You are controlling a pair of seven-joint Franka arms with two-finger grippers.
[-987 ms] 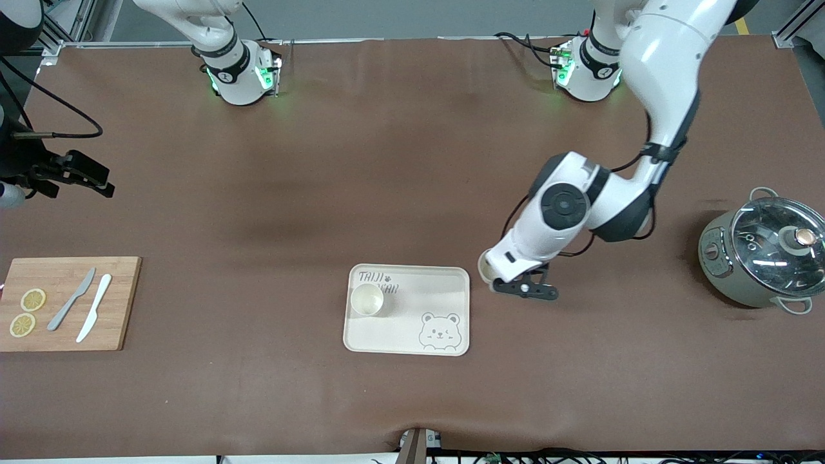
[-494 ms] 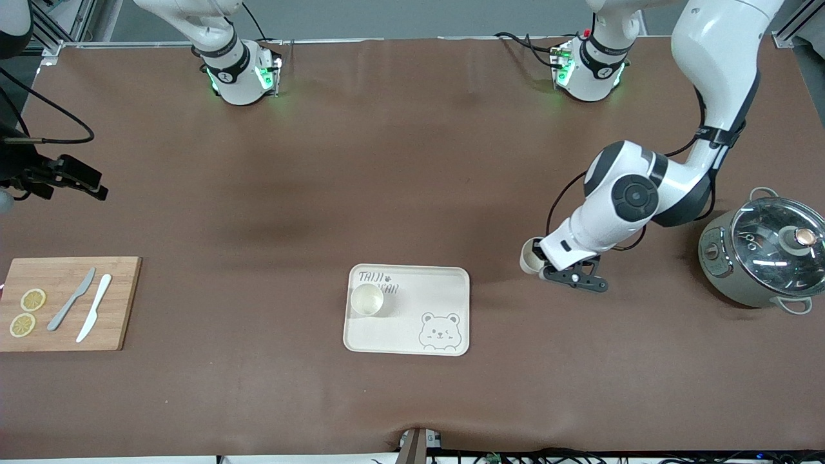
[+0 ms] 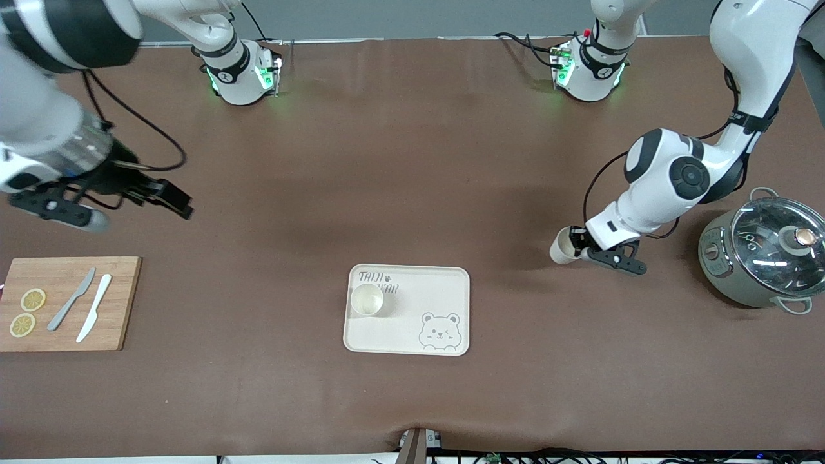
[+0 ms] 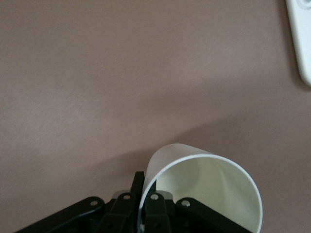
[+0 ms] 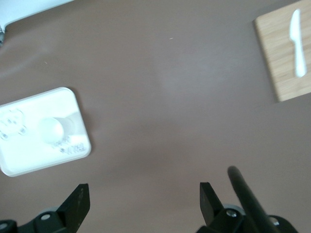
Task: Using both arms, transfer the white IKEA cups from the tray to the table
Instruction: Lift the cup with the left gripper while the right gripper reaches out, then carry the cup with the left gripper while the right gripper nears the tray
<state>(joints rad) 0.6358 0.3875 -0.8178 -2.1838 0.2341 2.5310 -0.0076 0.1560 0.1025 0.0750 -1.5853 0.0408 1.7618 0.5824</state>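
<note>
One white cup (image 3: 367, 299) stands upright on the cream bear tray (image 3: 419, 303), in the corner by the lettering. My left gripper (image 3: 582, 249) is shut on the rim of the second white cup (image 3: 562, 247) and holds it tilted over bare table between the tray and the pot. In the left wrist view the fingers (image 4: 138, 183) pinch the cup's (image 4: 204, 182) wall, one outside and one inside. My right gripper (image 3: 169, 196) hangs open and empty above the table, over the area by the cutting board. The right wrist view shows its spread fingers (image 5: 79, 201), the tray (image 5: 29, 155) and the cup (image 5: 51, 129).
A grey pot with a glass lid (image 3: 764, 258) stands at the left arm's end, close to the held cup. A wooden cutting board (image 3: 116, 303) with two lemon slices (image 3: 27, 312), a grey knife (image 3: 71, 299) and a white knife (image 3: 94, 307) lies at the right arm's end.
My left arm has carried the cup away from the tray's edge toward the pot. My right arm has swung in over the table from its end, toward the middle.
</note>
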